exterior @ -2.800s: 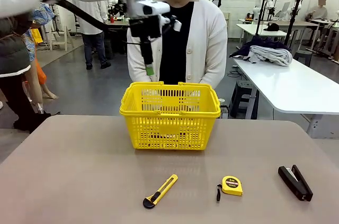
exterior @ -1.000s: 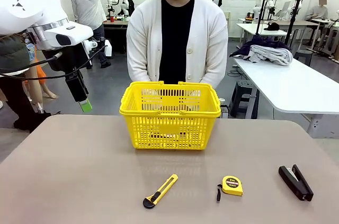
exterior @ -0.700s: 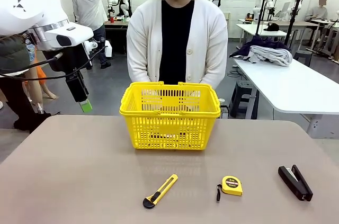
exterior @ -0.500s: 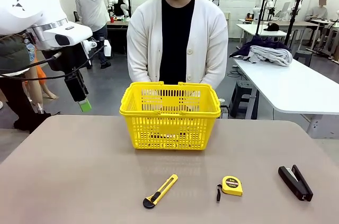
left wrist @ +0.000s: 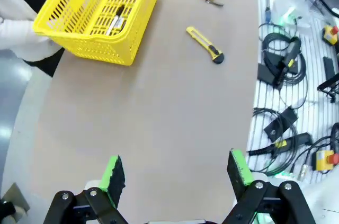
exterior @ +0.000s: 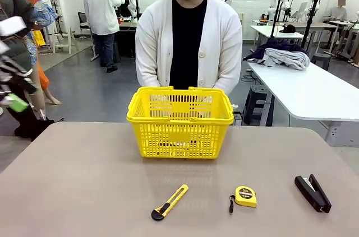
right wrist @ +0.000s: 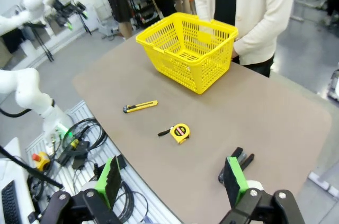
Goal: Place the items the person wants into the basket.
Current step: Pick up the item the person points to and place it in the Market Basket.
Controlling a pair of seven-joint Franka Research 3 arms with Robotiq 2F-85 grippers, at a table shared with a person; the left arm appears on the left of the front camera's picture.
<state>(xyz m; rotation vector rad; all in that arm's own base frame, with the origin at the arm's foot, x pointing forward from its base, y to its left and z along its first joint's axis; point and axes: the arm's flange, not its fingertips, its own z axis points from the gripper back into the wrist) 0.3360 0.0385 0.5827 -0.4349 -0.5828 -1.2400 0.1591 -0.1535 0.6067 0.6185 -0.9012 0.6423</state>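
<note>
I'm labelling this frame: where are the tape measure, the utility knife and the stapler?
tape measure [exterior: 245, 196], front view, on its round yellow case
utility knife [exterior: 170, 201], front view, middle of its yellow handle
stapler [exterior: 313, 193], front view, middle of its black body

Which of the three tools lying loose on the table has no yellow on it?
The stapler, all black, at the robot's far right; the utility knife and tape measure are both yellow and black.

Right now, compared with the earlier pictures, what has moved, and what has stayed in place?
The left gripper, open and empty, has swung from above the yellow basket away to the robot's far left. Nothing was visibly taken or let go. The basket, utility knife, tape measure, stapler and person stayed put.
</note>
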